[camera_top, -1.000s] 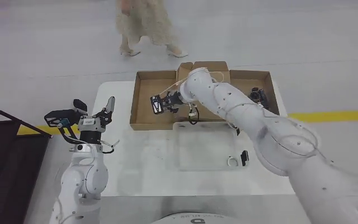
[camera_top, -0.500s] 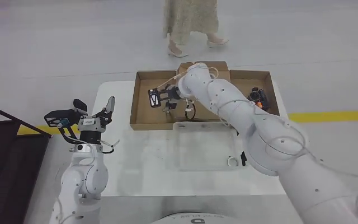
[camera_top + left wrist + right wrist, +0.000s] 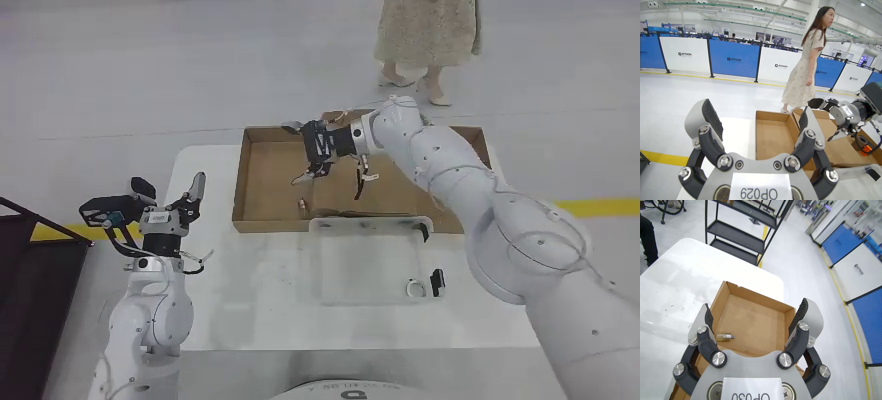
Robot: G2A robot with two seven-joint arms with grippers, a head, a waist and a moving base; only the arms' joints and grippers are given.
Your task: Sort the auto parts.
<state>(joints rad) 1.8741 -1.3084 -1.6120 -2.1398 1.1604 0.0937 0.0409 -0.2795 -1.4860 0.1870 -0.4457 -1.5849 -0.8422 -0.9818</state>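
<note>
Your right gripper (image 3: 296, 153) has swung back and up from the box floor, fingers now spread wide, empty.
Left to right you have: the left gripper (image 3: 170, 188), unmoved and wide open at the table (image 3: 250, 290) edge; the small stud (image 3: 301, 206) lying in the cardboard box (image 3: 240, 190), left compartment, by the near wall; the right gripper above that compartment's far side.

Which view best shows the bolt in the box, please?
The right wrist view: the bolt lies large and clear in the box. The top view gives a speck; the left wrist view's fingers block that corner.
</note>
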